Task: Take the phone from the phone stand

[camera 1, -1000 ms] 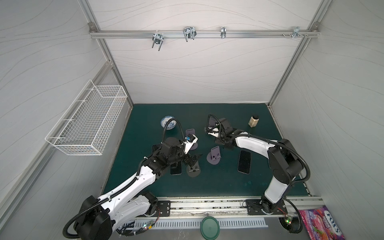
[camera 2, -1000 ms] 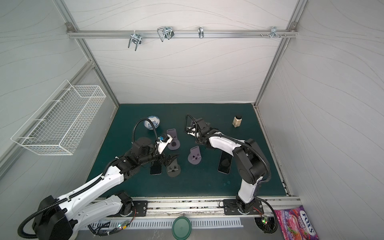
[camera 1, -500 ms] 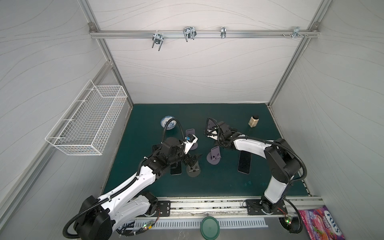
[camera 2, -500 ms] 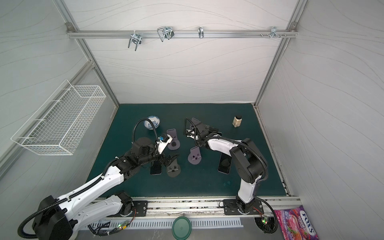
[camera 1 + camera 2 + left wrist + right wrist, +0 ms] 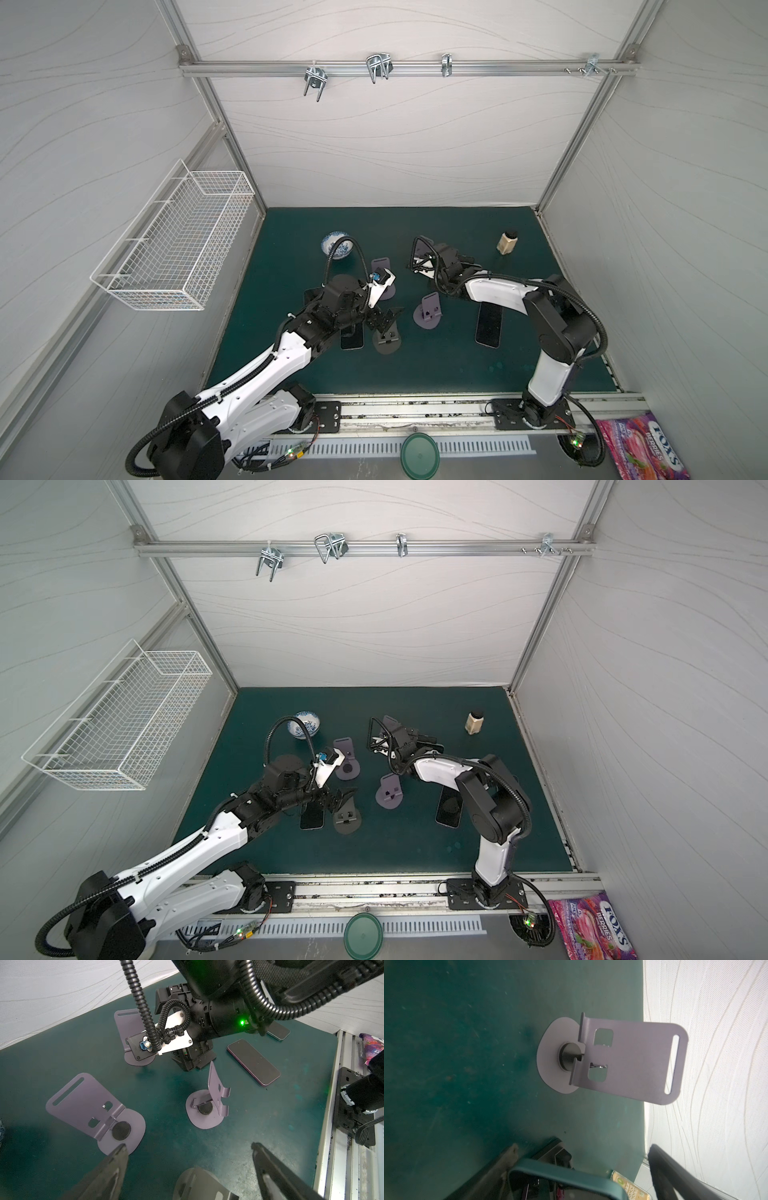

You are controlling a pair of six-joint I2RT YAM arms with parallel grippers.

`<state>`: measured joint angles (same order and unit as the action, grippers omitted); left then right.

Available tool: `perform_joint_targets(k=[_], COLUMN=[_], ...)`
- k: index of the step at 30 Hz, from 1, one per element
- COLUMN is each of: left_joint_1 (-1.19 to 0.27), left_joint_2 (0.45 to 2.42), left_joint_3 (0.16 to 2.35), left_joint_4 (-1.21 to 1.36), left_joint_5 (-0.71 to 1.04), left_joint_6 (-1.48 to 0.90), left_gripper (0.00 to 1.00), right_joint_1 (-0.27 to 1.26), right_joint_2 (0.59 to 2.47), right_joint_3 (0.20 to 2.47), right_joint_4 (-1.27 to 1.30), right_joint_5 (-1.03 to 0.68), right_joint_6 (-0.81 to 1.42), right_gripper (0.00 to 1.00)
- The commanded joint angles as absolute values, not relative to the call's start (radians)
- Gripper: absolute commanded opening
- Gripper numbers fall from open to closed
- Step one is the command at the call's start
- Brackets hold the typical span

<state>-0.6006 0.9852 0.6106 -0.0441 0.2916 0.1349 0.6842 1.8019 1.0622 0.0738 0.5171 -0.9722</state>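
Dark green mat (image 5: 291, 374) is boxed in by white walls (image 5: 395, 145). A wire basket (image 5: 174, 237) is hung on the wall at view-left, and hooks (image 5: 377, 66) on the back rail (image 5: 498, 67). Toward the back, a bowl (image 5: 336, 246) and bottle (image 5: 508, 242) are set. Teal-cased phone (image 5: 566, 1184) is seen btwn the wide-spread jaws of the R gripper (image 5: 583, 1147), clear of the empty stand (image 5: 629, 1059); contact can't be told. L gripper (image 5: 189, 1146) jaws are spread too, over a dark stand (image 5: 199, 1182).
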Motion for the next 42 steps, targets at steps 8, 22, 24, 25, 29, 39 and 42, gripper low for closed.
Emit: perform_joint_targets(k=[8,22,24,25,29,39,42], left_joint_1=[-0.604,-0.604,-0.604,-0.604,-0.604,-0.605,-0.605], left_joint_2=[0.988,0.987,0.988,0.988,0.988,0.988,0.988], left_joint_3=[0.632,0.631,0.632,0.632,0.632,0.632,0.632], left_joint_4=[-0.022,-0.028,-0.028,-0.026,-0.028,-0.027,-0.026], left_joint_5=[0.284,0.278,0.277,0.276,0.275,0.276,0.275], left_joint_6=[0.138,0.134,0.135,0.135,0.135,0.132,0.131], left_gripper=[0.94,0.94,0.94,0.94,0.94,0.94,0.94], right_joint_1=[0.686,0.673,0.673,0.673,0.673,0.672,0.673], right_joint_2=[1.828,1.856,1.854,1.852,1.846,1.827,1.826], right_joint_3=[1.037,1.028,1.026,1.028,1.03,1.032,1.033], right_joint_4=[0.135,0.144,0.146,0.145,0.145,0.123,0.118], right_joint_5=[0.526,0.517,0.517,0.516,0.515,0.5,0.499], right_joint_6=[-1.008,-1.013,-1.013,-1.014,-1.023,-1.026,-1.026], right_gripper=[0.99,0.99,0.99,0.99,0.97,0.84,0.81])
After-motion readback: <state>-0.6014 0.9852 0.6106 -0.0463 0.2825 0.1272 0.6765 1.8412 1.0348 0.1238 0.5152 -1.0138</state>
